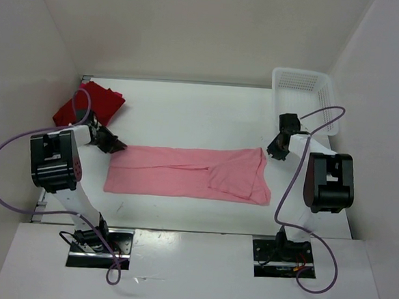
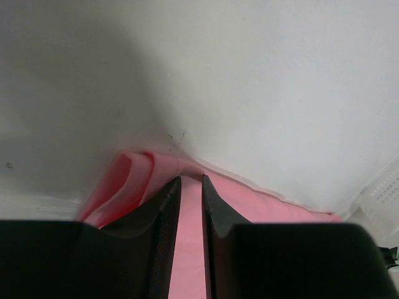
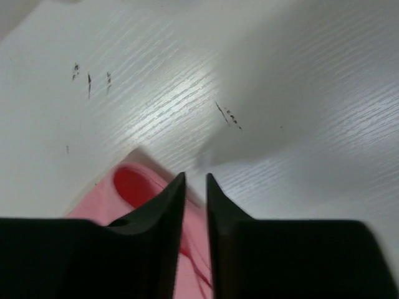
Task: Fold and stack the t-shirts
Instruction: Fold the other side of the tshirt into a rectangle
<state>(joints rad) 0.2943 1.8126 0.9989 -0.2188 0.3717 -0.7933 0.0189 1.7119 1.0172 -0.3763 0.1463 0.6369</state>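
Red shirt [image 1: 92,104] looks folded; pink shirt [image 1: 177,172] only half-folded. Your left gripper [image 1: 116,146] is slightly open at its edge. Right gripper [image 1: 273,155] sits nearly together at the corner; can't tell if it's gripping.

The spread t-shirt [image 1: 184,172] is lying on the table [image 1: 188,114] between the left gripper [image 1: 112,145] and the right gripper [image 1: 274,153], one end at each. A second t-shirt [image 1: 93,104] is sitting just behind the left gripper; the basket [image 1: 306,88] is standing behind the right gripper.
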